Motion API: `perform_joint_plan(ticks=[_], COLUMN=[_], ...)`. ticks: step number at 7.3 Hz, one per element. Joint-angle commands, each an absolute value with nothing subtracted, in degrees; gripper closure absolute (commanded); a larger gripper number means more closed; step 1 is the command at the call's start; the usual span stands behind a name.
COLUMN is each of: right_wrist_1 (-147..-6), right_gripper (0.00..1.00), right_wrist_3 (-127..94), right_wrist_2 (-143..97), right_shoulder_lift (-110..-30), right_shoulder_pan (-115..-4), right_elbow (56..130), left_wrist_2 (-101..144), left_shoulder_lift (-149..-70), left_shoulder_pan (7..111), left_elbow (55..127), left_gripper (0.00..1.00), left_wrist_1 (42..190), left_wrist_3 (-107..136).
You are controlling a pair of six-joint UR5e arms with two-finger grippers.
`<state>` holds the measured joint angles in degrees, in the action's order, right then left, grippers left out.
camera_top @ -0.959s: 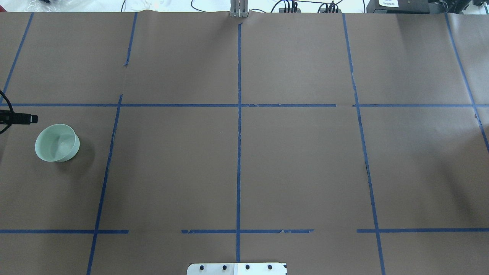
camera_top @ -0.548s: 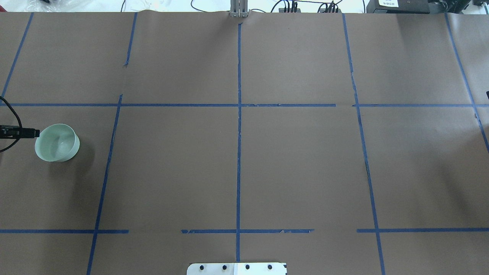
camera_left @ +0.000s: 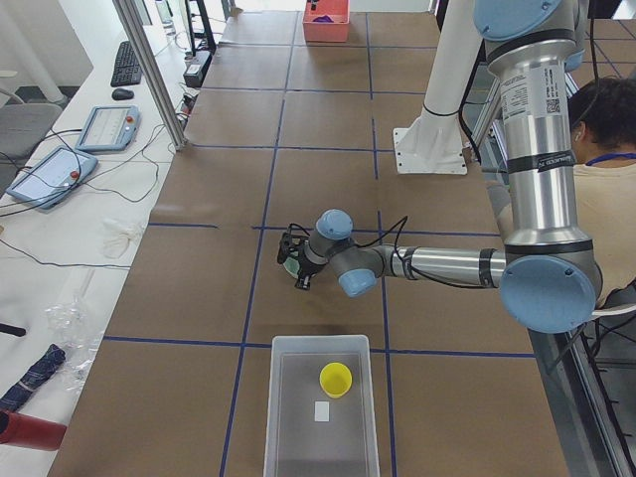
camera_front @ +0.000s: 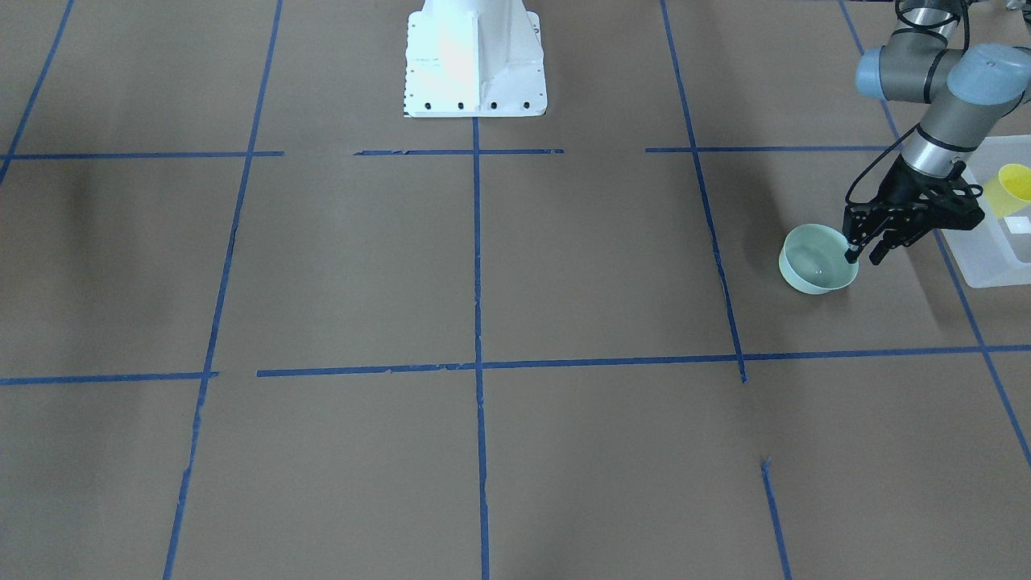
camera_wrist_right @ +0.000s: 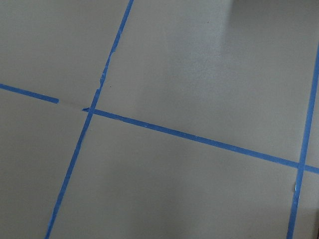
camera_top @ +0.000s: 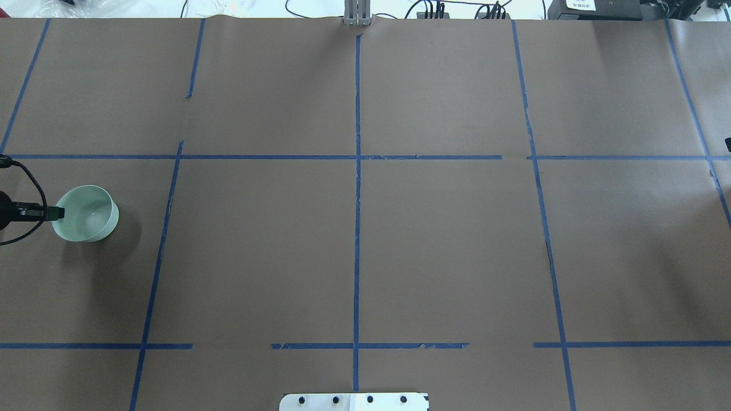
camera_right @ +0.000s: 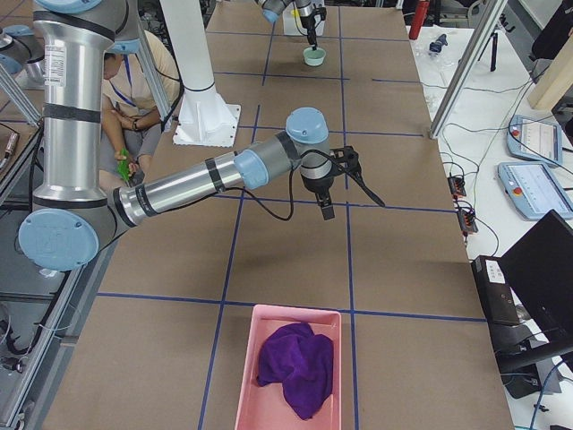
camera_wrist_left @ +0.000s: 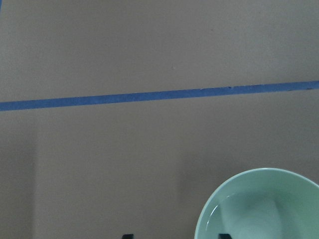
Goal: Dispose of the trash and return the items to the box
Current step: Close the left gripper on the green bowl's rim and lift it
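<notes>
A pale green bowl [camera_front: 813, 270] stands upright on the brown table, in the overhead view at the far left [camera_top: 88, 214]. My left gripper [camera_front: 863, 258] is open and straddles the bowl's rim on the box side. The left wrist view shows one fingertip inside the bowl [camera_wrist_left: 264, 209] and the other outside it. The frosted box [camera_front: 992, 272] stands just beyond the gripper, with a yellow cup [camera_front: 1011, 187] standing in it; both also show in the exterior left view, the box [camera_left: 288, 437] and the cup [camera_left: 335, 379]. My right gripper [camera_right: 345, 204] hovers over bare table, open.
A pink bin [camera_right: 260, 331] holding a purple cloth [camera_right: 298, 365] sits at the table's right end. The white robot base [camera_front: 475, 56] stands at the table's middle edge. A person [camera_left: 608, 169] sits behind the robot. Blue tape lines grid the table.
My left gripper has travelled towards the robot's side of the table and on to the bowl, ending with a fingertip over its rim. The bowl has stayed put.
</notes>
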<state>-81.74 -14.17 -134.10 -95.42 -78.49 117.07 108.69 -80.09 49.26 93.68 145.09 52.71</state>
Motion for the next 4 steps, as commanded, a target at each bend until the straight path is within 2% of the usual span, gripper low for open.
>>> perform_joint_plan(ticks=[1, 4], right_wrist_1=[-81.7, -81.7], right_gripper=[0.00, 0.00], right_wrist_3=[-14.1, -14.0], right_wrist_2=[-134.0, -134.0], right_shoulder_lift=[-95.4, -95.4], right_shoulder_pan=[-78.5, -78.5], right_elbow=[117.1, 117.1], left_wrist_2=[108.6, 114.6], left_shoulder_lift=[-80.4, -79.5], left_shoulder_pan=[48.3, 49.4], left_elbow=[94.1, 97.5], left_gripper=[1.00, 1.00], left_wrist_1=[145.4, 145.1], left_wrist_3=[53.4, 46.3])
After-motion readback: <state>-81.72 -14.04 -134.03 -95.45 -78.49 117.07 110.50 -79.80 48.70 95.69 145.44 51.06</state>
